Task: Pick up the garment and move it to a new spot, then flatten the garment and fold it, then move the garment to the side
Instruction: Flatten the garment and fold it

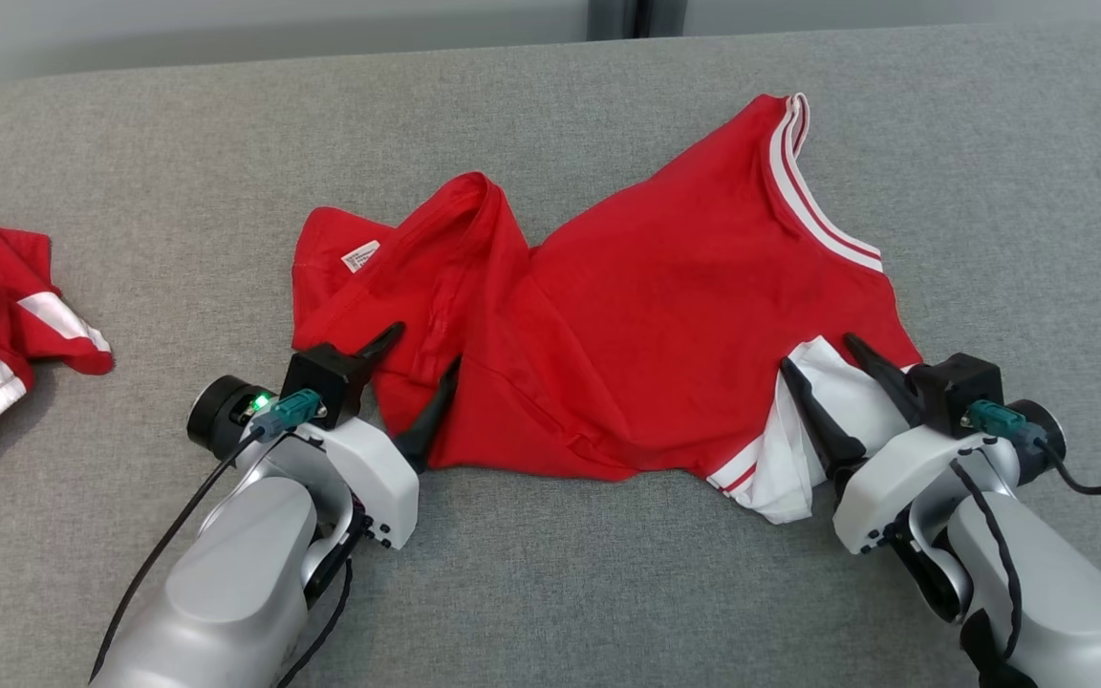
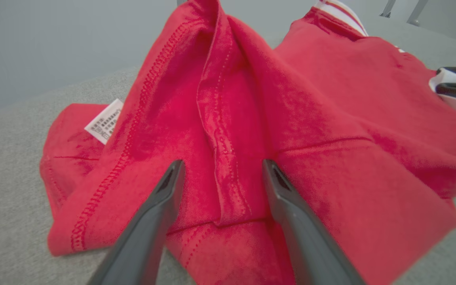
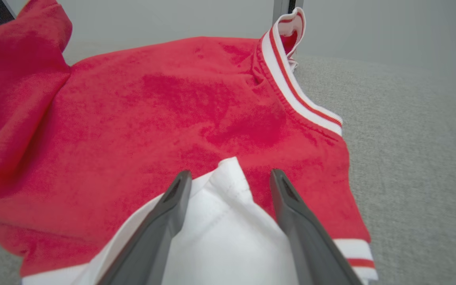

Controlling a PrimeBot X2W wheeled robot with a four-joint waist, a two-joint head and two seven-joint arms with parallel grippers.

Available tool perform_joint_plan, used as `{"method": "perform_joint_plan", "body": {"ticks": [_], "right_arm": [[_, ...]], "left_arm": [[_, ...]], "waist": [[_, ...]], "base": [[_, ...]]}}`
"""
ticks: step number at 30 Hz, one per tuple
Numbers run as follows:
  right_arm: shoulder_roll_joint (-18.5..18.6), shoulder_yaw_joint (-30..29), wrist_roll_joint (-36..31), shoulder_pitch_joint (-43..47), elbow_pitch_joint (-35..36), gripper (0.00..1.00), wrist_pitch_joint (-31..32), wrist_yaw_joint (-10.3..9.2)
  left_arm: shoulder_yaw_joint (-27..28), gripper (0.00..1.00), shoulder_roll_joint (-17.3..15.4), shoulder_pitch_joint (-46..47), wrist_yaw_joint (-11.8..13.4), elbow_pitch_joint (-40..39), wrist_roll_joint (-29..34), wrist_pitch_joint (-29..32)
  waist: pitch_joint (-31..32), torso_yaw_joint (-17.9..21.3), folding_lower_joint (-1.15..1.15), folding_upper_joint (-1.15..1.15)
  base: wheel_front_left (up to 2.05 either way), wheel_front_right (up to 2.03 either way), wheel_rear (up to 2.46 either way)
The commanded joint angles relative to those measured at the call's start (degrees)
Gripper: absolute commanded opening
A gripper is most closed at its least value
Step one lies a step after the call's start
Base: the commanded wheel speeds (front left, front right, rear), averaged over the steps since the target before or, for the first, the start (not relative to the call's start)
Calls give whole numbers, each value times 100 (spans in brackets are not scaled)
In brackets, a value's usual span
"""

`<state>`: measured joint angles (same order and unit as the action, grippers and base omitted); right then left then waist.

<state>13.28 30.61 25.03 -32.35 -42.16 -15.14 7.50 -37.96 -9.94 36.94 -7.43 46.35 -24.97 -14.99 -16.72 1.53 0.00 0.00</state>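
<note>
The left hand is sitting open astride a raised seam fold of the red garment; the right hand is sitting open astride its white panel

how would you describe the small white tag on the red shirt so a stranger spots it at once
On the grey surface, find the big red shirt in the middle. On its crumpled left end lies a small white tag. Unlike the white striped trim, it carries tiny print.
</note>
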Motion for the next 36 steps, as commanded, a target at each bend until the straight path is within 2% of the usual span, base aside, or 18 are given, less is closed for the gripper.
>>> {"method": "perform_joint_plan", "body": {"ticks": [1,2,3,4,5,12,17,21,25,28,36], "right_arm": [[39,43,30,11,7,100,-1,0],[39,86,40,32,5,100,-1,0],[39,139,58,48,-25,69,-1,0],[50,176,82,34,-40,12,-1,0],[58,224,103,10,-60,0,0,0],[127,146,109,-18,269,0,-2,0],[263,-284,79,293,1015,0,-2,0],[313,-713,139,342,1527,0,-1,0],[400,-976,283,-71,1718,0,-1,0],[498,-1055,499,-675,1632,0,-1,0],[774,-1111,1302,-3192,1203,0,347,1]], "left_arm": [[-23,92,-42,58,-3,25,-49,-25],[-56,68,-40,45,-3,77,-82,-25],[-105,22,-35,46,-3,119,-107,-25],[-134,0,-33,68,-3,126,-124,-25],[-135,0,-22,82,-3,109,-170,-26],[187,0,-57,-169,-3,-375,-275,-26],[550,0,-123,-487,-3,-981,-232,-26],[654,0,-268,-348,-3,-1375,-275,-26],[564,0,-479,253,-3,-1542,-444,-26],[501,0,-590,1053,-3,-1605,-749,110],[490,0,-835,3675,-3,-1245,-1416,775]], "waist": [[3,5,0,0],[5,13,0,0],[3,21,0,0],[-1,31,0,0],[-7,36,0,0],[81,24,0,0],[316,-28,0,0],[448,-32,0,0],[388,-9,0,0],[162,9,0,0],[-777,104,0,0]], "base": [[0,0,0],[0,0,0],[0,0,0],[0,0,0],[0,0,0],[0,0,0],[0,0,0],[0,0,0],[0,0,0],[0,0,0],[0,0,0]]}}
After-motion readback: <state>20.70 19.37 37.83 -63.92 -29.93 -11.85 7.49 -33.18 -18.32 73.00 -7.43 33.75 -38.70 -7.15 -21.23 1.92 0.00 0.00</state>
